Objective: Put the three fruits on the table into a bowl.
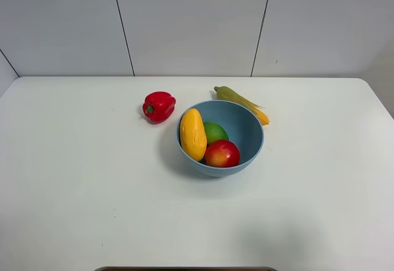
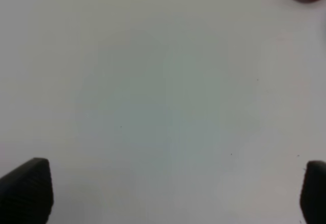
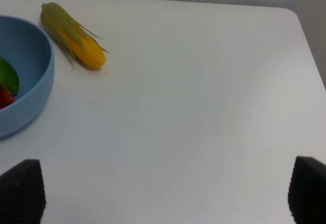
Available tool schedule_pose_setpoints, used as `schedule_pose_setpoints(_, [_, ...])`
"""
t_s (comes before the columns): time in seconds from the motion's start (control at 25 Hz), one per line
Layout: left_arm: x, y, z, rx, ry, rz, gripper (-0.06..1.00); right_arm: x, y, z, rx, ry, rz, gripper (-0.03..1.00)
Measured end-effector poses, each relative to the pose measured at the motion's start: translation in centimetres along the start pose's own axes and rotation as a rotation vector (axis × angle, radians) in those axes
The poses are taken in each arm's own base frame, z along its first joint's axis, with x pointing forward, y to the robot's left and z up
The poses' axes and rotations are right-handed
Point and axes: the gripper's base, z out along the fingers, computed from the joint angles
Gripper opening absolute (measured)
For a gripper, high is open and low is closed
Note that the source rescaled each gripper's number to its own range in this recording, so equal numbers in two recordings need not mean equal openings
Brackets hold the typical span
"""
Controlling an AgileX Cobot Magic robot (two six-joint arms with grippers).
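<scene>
Already the mango (image 1: 192,134), lime (image 1: 215,132) and pomegranate (image 1: 222,153) lie inside the blue bowl (image 1: 249,140), clear of both empty, wide-open grippers, left (image 2: 175,191) and right (image 3: 165,191).

Lab-like test bench: bare white table (image 1: 74,191), plain panelled wall (image 1: 191,24).

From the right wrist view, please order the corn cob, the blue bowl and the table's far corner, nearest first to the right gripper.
1. Blue bowl, at the view's side edge.
2. Corn cob, lying just beyond the bowl rim.
3. Table's far corner, on the opposite side.
</scene>
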Motion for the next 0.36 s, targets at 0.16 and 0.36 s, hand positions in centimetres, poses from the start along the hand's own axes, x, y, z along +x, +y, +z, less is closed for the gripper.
schedule_pose_setpoints(0.16, [0.0,0.0,0.0,0.0,0.0,0.0,0.98,0.0,0.0,0.0,0.0,0.0,0.0,0.84])
schedule_pose_setpoints(0.36, [0.0,0.0,0.0,0.0,0.0,0.0,0.98,0.0,0.0,0.0,0.0,0.0,0.0,0.84])
